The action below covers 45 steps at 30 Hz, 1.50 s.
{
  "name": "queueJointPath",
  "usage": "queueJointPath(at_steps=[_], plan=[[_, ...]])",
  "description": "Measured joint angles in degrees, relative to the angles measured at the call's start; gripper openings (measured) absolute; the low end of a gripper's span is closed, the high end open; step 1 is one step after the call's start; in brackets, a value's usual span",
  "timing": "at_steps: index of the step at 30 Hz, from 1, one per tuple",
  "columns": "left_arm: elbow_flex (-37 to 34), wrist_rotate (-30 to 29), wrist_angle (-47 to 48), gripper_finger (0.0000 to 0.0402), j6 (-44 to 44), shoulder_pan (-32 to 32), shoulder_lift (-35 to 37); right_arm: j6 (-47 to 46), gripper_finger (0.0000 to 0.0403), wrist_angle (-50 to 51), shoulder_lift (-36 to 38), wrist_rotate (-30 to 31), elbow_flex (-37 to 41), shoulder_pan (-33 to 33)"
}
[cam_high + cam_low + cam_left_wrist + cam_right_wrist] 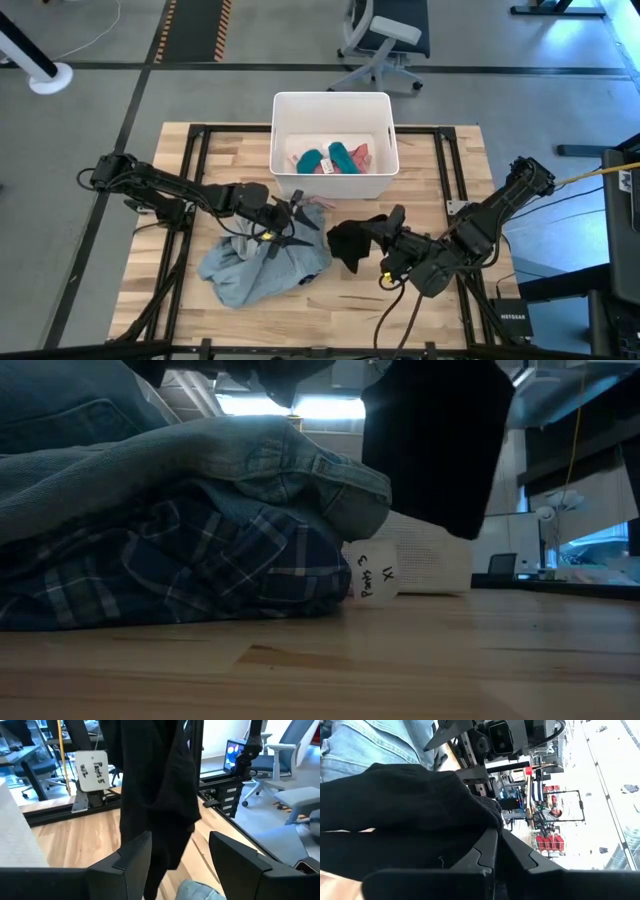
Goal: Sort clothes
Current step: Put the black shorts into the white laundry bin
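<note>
Clothes lie heaped on the front left of your wooden table [170,215]: a grey-blue shirt [262,265] spread on top, and in the low view a blue-and-white plaid shirt [200,565] bunched under its denim folds. Your left gripper [292,226] reaches in over the right edge of that heap with its fingers [131,857] partly open, gripping nothing; its wrist view looks straight at the hanging cloth beyond. Behind the heap, at the table's far middle, the white bin [283,125] already holds teal pieces [340,156] beside pink [360,154] and white fabric. Just right of the heap, a black garment [350,240] hangs clear of the wood; the low view shows it dangling above the boards [435,435]. Your right gripper [393,228] pinches it from the right side, and in the right wrist view the two fingers [485,852] sit closed together with black fabric draped over them. A handwritten tag [375,572] sticks out beside the plaid shirt.
</note>
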<state>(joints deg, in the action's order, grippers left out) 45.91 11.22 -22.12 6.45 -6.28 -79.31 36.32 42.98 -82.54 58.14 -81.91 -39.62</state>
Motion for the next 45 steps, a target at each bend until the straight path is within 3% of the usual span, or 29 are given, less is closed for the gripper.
queueJointPath(at_steps=[15,22,30,42,45], plan=[[0.0,-0.2,-8.9,0.0194,-1.0,0.6,-4.1,4.6,0.0024,-6.0,0.0,-2.2,0.0,3.3],[0.1,-4.0,-9.5,0.0194,-4.5,2.4,-3.9,5.0,0.0024,-5.9,0.0,-2.2,0.0,3.3],[0.0,5.3,-14.2,0.0194,-4.2,0.8,-5.3,4.9,0.0024,-5.9,0.0,-2.2,0.0,4.1],[0.0,5.1,-15.6,0.0194,-4.4,0.5,-5.4,4.6,0.0024,-5.6,0.0,-2.2,0.0,4.0],[0.0,1.4,-17.6,0.0194,-4.5,0.5,-5.4,4.5,0.0024,-5.6,0.0,-2.0,0.0,4.0]])
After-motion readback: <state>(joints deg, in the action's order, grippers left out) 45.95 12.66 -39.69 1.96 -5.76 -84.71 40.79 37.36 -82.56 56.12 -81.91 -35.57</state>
